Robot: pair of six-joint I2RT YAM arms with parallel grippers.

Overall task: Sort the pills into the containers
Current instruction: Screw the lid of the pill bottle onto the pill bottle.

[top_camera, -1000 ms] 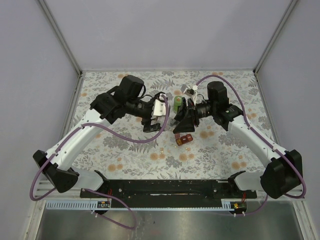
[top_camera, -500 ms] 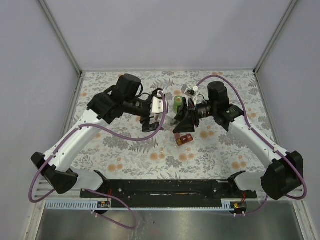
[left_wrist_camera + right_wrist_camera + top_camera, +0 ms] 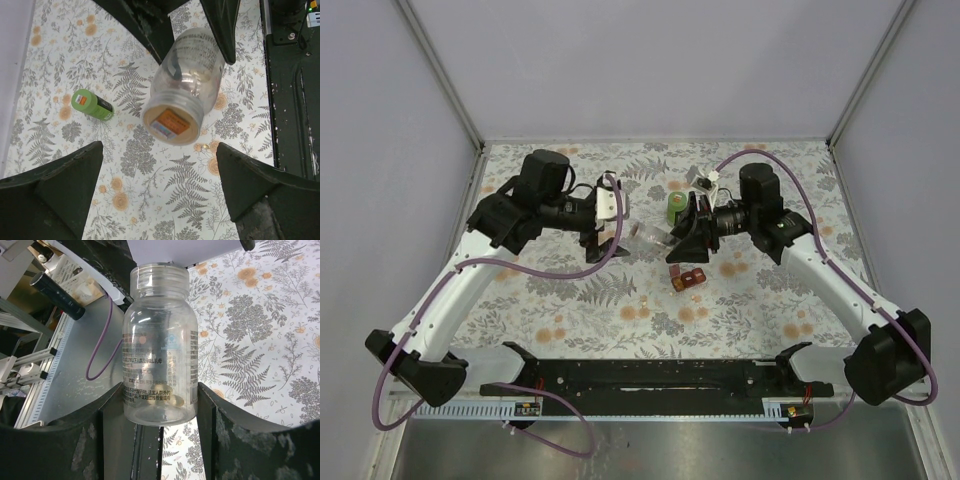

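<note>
Plastic, clear and thin-walled, by the look of the clear bottle (image 3: pixel 159 340): light, fairly stiff, smooth enough to slip or spin under a loose pinch, likely to dent under a hard one. Clamped across its lower body between the fingers (image 3: pixel 100 440) of the right gripper (image 3: pixel 161 390), roughly level above the cloth, just beyond the dark-red pill box (image 3: pixel 690 279) and a little to its left. Neck pointing away from the pill box toward the left gripper (image 3: pixel 159 147). Left fingers spread wide, gripping nothing, short of the neck and not touching it. From the left wrist, end-on, a tan disc with an orange patch across the mouth; seal or something else, impossible to tell.

Pills (image 3: pixel 167 401) pooled as a few pale discs low inside the bottle. Probably loose and rattly, ready to roll toward the mouth at any tilt. Green bottle (image 3: pixel 675 208) on the cloth farther beyond the pill box, untouched.

Best taken at the neck ring or just below the shoulder, the stiffest-looking part. Worth avoiding the mid-belly, likely the softest stretch. Worth keeping the mouth level or raised until directly over a pill box compartment, given such small, lively contents.
</note>
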